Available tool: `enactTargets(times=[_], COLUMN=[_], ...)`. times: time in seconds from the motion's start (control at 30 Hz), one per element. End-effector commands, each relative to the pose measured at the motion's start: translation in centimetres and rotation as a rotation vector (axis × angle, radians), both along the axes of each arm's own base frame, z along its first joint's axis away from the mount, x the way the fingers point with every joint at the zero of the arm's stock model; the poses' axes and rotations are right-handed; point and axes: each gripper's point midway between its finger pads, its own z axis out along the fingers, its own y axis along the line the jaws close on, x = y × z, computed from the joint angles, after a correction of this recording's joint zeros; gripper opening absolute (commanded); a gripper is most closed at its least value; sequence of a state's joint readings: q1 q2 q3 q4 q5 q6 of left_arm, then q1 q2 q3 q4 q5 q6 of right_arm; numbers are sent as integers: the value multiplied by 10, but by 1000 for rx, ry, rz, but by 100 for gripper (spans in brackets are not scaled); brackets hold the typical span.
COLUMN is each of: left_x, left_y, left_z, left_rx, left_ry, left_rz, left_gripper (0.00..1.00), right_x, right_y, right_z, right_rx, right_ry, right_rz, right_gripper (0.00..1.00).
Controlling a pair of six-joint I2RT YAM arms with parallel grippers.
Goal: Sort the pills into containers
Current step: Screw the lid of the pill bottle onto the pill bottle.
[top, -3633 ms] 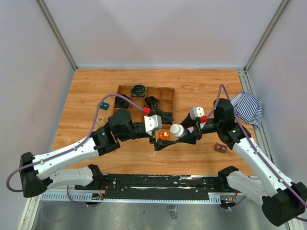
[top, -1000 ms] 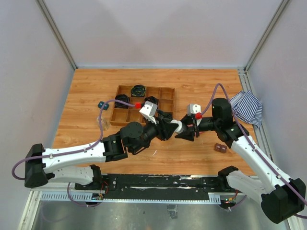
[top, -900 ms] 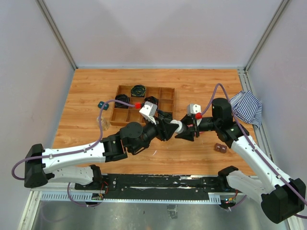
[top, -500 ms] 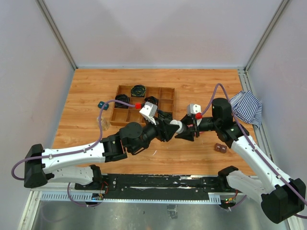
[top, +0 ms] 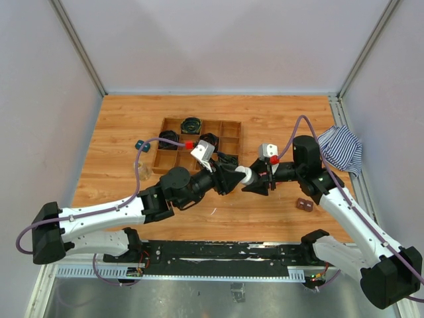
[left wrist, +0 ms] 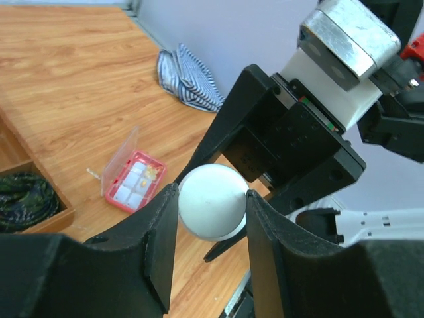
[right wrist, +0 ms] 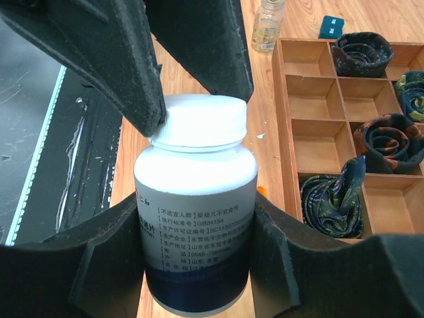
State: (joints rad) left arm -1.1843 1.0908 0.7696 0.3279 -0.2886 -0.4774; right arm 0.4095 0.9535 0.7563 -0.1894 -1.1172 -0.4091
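Note:
A white pill bottle with a dark blue band low on its label is held off the table, and my right gripper is shut on its body. My left gripper is shut on its white cap, one finger on each side. In the top view the two grippers meet at the bottle over the table's middle. The flat pink box lies open on the table below, with white compartments. A clear vial stands at the far left, apart from both grippers.
A wooden compartment tray holding dark coils sits behind the grippers. A striped cloth lies at the right edge. A small teal block is near the vial. A small brown object lies by the right arm.
My left gripper moved a little and closed on the bottle's cap. Over the last second its wrist shifted slightly on the cap. The right arm has held still.

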Motion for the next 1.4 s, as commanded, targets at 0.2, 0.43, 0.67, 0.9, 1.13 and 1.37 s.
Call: enactTargets(times=[0.2, 0.43, 0.67, 0.9, 1.13, 1.37], left_x=[-41, -64, -62, -42, -35, -37], left_y=[-7, -7, -3, 3, 20, 48], left_z=[-18, -42, -45, -13, 21, 25], left_rx=[36, 116, 174, 156, 63, -96], left_ry=[-302, -521, -611, -623, -551, -346], left_rz=[-379, -639, -742, -605, -462, -336], left_gripper=[30, 29, 31, 78, 99, 99], right_x=[-3, -6, -8, -8, -8, -8], right_y=[1, 1, 2, 2, 2, 2], right_z=[20, 21, 23, 24, 24, 23], right_rx=[44, 55, 60, 61, 61, 59], right_ry=[-50, -52, -54, -56, -57, -57], right_rz=[26, 43, 51, 52, 53, 52], right_gripper=[1, 1, 1, 1, 1, 1])
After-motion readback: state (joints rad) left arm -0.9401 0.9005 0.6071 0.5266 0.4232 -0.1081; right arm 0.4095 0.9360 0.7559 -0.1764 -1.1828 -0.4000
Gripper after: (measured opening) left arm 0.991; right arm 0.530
